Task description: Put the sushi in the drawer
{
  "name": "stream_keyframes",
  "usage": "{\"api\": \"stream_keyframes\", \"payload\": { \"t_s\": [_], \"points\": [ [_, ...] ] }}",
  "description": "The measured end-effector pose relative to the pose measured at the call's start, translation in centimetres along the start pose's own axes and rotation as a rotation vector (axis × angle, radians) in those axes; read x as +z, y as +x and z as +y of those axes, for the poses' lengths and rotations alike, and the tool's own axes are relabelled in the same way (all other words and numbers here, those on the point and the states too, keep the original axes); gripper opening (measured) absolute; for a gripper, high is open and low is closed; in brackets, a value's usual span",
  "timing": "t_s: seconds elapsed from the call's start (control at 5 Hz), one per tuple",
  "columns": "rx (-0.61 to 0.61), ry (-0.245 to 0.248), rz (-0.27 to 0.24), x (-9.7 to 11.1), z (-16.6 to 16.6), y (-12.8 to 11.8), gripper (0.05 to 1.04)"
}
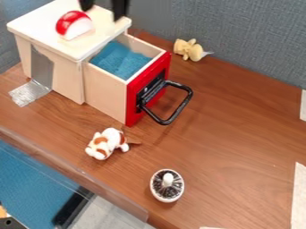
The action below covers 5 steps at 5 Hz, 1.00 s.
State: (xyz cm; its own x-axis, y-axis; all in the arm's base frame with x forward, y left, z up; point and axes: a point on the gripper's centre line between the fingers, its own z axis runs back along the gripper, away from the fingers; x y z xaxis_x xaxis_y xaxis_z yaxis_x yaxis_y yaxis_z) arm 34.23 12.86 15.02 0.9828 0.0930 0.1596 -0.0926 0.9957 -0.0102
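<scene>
Your pincer (104,7) is at the top edge of the camera view, over the cabinet (67,85), and its two fingers stand apart with a gap between them: it is open. The sushi (73,24), red on one part and white on the other, lies on the cabinet's pale top, near the pincer and apart from it. Beside it, you have the drawer (104,96) pulled out, with a blue cloth (119,61) inside, a red front and a black handle (190,95).

On the bench (233,147), you see a white and brown plush toy (106,143) in front of the drawer, and a round white thing with a dark patterned top and a white knob (167,185) nearer you. A small yellow toy (189,49) lies behind the drawer, near the grey-blue wall (251,40). Shiny tape (28,92) runs from the cabinet's side onto the bench.
</scene>
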Motion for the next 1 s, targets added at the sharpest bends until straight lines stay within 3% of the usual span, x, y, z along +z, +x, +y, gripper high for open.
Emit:
{"api": "stream_keyframes", "payload": {
  "t_s": [0.2,0.6,0.8,1.0],
  "points": [
    [0.004,-0.003,-0.01,0.7,1.2,-0.5,1.0],
    [-0.002,0.038,0.0,0.8,2.9,-1.0,1.0],
    [0.026,0.061,-0.002,0.1,3.7,-0.8,1.0],
    [0.046,0.059,0.057,-2.6,4.0,-0.9,1.0]
  ]
}}
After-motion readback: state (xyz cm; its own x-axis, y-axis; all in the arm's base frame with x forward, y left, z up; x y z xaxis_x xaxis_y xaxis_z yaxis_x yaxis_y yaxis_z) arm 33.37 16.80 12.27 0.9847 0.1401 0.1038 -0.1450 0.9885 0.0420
